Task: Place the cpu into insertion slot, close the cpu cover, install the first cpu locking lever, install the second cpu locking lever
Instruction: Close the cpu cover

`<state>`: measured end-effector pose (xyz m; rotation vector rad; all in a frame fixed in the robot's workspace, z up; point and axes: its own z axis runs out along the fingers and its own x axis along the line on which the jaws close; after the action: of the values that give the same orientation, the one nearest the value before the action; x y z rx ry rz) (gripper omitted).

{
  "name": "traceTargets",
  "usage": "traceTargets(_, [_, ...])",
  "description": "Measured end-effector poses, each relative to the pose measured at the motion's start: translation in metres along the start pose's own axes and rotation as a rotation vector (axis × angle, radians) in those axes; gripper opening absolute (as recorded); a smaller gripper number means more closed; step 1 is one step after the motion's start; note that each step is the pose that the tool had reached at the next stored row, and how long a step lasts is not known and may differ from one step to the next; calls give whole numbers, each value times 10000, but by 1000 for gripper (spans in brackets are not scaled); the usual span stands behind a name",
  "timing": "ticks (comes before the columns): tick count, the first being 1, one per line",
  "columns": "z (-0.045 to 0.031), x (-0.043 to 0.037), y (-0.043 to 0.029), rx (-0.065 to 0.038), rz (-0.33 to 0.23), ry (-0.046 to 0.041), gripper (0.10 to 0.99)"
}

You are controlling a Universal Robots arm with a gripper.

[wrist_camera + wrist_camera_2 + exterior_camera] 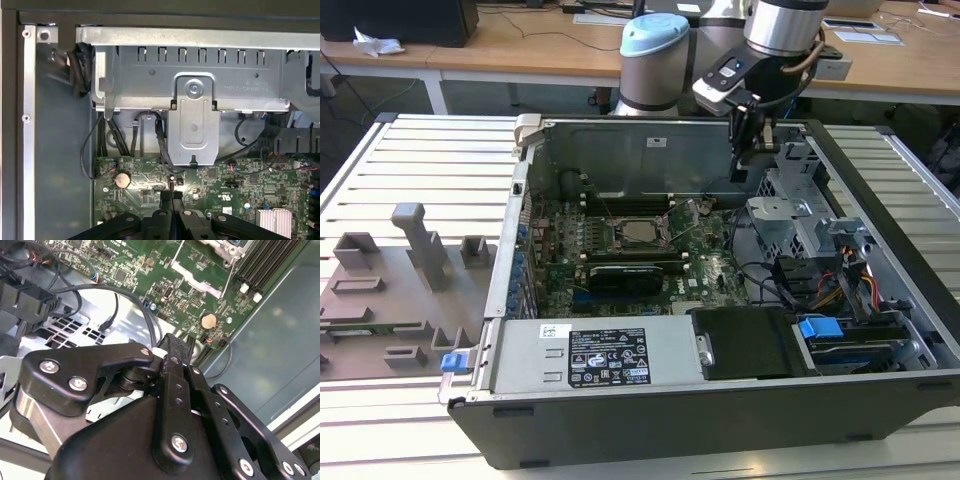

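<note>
Nearest us in the exterior view, the grey power supply [610,355] runs along the computer case's front wall. Behind it lies the green motherboard [710,270], and there's the cpu [640,233], a silvery square sitting in the insertion slot [614,236]. Farther back, off to the exterior view's right and well apart from it, the gripper [738,172] hangs over the board's edge beside the metal drive cage [782,215]. In both wrist views we see its fingers [166,198] clenched together, nothing between them.
</note>
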<state>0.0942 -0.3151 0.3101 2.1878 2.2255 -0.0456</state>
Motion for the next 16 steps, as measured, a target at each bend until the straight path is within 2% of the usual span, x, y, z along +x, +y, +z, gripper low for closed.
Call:
traceTargets(8, [9,-1,68,8,0,-2,106])
traceTargets(16, [77,1,108,23,-2,0,106])
